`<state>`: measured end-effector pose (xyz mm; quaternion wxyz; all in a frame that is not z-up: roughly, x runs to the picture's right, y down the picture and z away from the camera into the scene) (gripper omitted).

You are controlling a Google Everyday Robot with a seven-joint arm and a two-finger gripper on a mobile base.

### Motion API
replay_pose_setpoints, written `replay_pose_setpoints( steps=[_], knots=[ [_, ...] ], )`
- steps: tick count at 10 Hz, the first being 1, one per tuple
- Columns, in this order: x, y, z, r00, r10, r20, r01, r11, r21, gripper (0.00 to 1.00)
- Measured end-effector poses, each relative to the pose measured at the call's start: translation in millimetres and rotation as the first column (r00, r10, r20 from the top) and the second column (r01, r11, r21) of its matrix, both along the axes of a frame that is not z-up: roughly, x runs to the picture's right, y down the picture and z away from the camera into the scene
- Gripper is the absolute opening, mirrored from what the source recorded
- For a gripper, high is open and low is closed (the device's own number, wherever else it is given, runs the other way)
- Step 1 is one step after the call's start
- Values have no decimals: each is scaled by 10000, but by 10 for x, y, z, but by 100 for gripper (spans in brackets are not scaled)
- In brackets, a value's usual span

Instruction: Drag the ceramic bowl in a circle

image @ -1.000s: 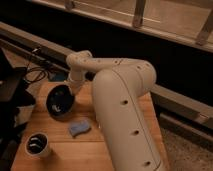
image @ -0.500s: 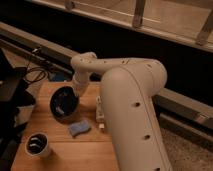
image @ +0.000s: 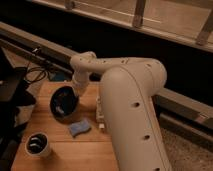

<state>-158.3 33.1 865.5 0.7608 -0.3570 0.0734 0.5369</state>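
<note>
Centrally, the ceramic bowl (image: 64, 101) is being held up over the wooden table (image: 60, 150), toward its far left part, and it appears to be tipping, with its glossy dark interior and a bluish glint facing the camera. The pincer (image: 78, 92) is reaching down from the white arm (image: 130, 100) and is clenching the bowl at its upper right rim. A small pale cup (image: 38, 144) is standing near the front left corner, well apart from the bowl, and a flat light-blue sponge (image: 79, 127) is lying just below the bowl, between it and the arm's bulk.

Judged by its look, the bowl is rigid, fairly heavy for its width, smooth-glazed and brittle. Such a glaze is likely offering little friction, so a hold across the thin rim wall, one finger inside and one outside, is probably serving best. Dragging with the base flat on the wood would be reducing the risk of slipping, chipping, or sweeping into the sponge along the circle's near side.
</note>
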Motion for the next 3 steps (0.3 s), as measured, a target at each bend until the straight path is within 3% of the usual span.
replay_pose_setpoints(
  steps=[3],
  knots=[
    [-5,-24,-13,10000,-59,-55,59,10000,20,5]
  ],
)
